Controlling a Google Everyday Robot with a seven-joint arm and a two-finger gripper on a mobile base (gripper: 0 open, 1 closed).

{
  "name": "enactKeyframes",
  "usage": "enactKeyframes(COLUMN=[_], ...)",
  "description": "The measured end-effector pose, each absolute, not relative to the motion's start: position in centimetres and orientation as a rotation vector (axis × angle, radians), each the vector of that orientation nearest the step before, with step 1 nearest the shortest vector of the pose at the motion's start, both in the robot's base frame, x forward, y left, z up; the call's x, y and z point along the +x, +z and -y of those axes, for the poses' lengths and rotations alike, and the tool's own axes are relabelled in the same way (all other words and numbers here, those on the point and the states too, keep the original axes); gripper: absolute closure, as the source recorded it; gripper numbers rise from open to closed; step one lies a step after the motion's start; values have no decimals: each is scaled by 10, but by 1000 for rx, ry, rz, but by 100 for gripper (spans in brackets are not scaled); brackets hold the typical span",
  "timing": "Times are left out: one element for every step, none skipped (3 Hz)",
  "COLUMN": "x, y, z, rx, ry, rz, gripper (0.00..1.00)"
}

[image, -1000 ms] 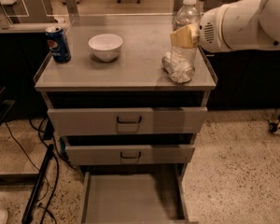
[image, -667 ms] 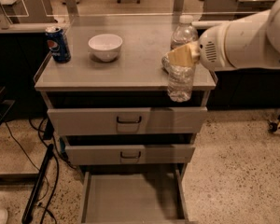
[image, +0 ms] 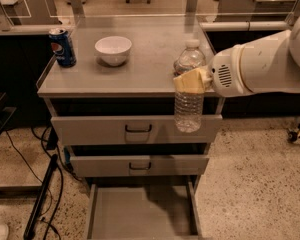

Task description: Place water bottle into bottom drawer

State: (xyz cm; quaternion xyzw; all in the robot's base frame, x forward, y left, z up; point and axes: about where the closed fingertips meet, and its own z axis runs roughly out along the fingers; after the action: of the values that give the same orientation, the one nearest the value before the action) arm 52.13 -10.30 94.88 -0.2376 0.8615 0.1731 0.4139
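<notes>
One gripper, centre-right, clamps the water bottle over the grey cabinet top's front edge; bottom drawer gapes above speckled floor.

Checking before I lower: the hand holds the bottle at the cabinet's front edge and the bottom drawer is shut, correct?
No: the camera view shows the bottom drawer pulled open. The rest stands: the hand grips the bottle at the cabinet's front edge.

The gripper has carried the water bottle off the cabinet top (forward, lower), before the top drawer.
</notes>
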Motion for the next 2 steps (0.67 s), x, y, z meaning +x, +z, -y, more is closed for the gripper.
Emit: enactKeyframes(x=[514, 493], y=[933, 889], z=[94, 73], rx=[-610, -585], ry=[484, 566], rz=[-2203, -2275], gripper=[100, 100])
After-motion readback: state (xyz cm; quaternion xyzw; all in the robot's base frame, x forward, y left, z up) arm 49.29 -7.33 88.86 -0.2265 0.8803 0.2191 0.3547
